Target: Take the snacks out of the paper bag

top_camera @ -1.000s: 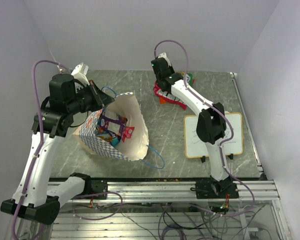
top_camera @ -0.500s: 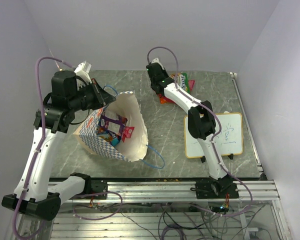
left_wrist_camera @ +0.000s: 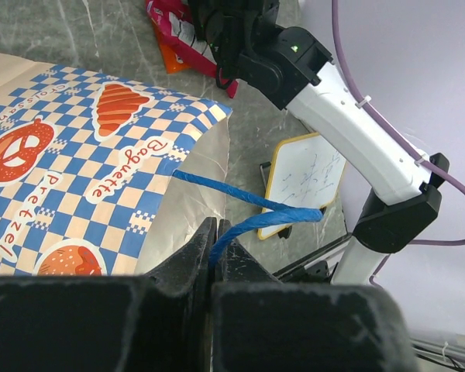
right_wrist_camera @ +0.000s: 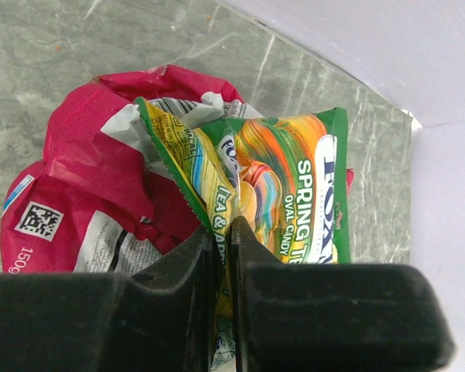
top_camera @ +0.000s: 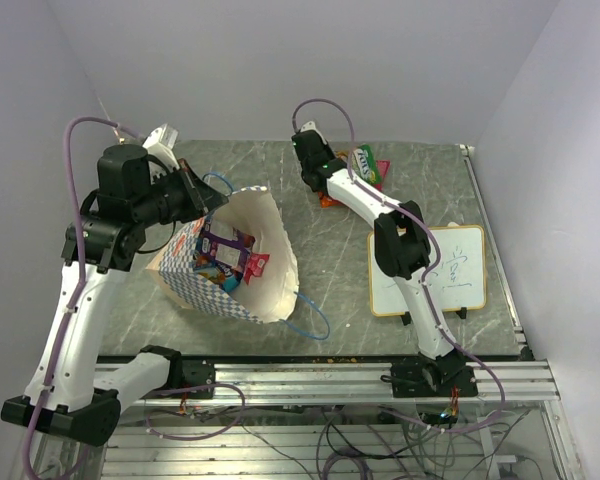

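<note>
Left gripper (left_wrist_camera: 215, 232) is pinched tight on the blue string handle (left_wrist_camera: 248, 209), holding the paper bag (top_camera: 270, 250) with its mouth toward the right arm. Right gripper (right_wrist_camera: 221, 248) — closed on the green candy packet (right_wrist_camera: 294, 194) above the red packet (right_wrist_camera: 101, 147) — sits well right of the bagged packets (top_camera: 225, 258).

From above, the right arm (top_camera: 355, 190) covers most of the red packet (top_camera: 325, 200); the packets (top_camera: 225, 258) in the bag (top_camera: 275, 250) overlap, their print too small to read. In the right wrist view the right pincer (right_wrist_camera: 223, 232) hides the lower edge of the green packet (right_wrist_camera: 287, 194).
</note>
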### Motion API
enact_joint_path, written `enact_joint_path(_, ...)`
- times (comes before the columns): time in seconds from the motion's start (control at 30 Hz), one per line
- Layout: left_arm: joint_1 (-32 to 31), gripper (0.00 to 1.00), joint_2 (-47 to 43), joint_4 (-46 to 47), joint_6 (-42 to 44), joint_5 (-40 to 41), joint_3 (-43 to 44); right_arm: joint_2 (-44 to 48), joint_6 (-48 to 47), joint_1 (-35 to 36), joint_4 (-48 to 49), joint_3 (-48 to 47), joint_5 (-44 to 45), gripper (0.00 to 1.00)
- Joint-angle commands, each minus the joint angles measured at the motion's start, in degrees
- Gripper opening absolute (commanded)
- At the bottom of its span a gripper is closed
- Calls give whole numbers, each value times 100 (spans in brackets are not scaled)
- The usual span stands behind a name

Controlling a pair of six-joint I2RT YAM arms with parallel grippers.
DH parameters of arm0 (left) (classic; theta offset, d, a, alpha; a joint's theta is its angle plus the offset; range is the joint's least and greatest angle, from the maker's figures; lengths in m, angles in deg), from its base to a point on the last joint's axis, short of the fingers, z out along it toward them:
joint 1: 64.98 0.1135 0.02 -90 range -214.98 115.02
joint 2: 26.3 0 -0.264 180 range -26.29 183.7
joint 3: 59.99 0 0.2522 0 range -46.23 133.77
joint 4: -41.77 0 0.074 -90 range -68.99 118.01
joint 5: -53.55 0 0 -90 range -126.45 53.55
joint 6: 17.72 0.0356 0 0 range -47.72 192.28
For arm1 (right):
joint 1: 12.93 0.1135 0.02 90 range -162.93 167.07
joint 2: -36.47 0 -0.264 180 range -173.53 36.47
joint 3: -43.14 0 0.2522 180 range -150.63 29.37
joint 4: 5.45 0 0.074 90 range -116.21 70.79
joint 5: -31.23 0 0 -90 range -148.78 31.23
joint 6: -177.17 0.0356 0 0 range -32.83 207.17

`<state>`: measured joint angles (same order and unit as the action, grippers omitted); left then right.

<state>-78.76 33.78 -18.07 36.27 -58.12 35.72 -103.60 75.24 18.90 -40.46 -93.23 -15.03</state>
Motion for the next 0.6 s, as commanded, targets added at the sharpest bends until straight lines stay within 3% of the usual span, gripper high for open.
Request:
enact_joint_path(0.0,-55,7,-78,40,-93,37,254,-187,133,-19,-181,142,-290,9)
enact_joint_path(0.23,-55,7,-180,76,-243,-43,41,-81,364,-29,-516,94,-618,21)
enact_joint_path(0.57,-55,7,-544,357,-422,-216,-250,856,946,-2,-1224,-327,-1518,65)
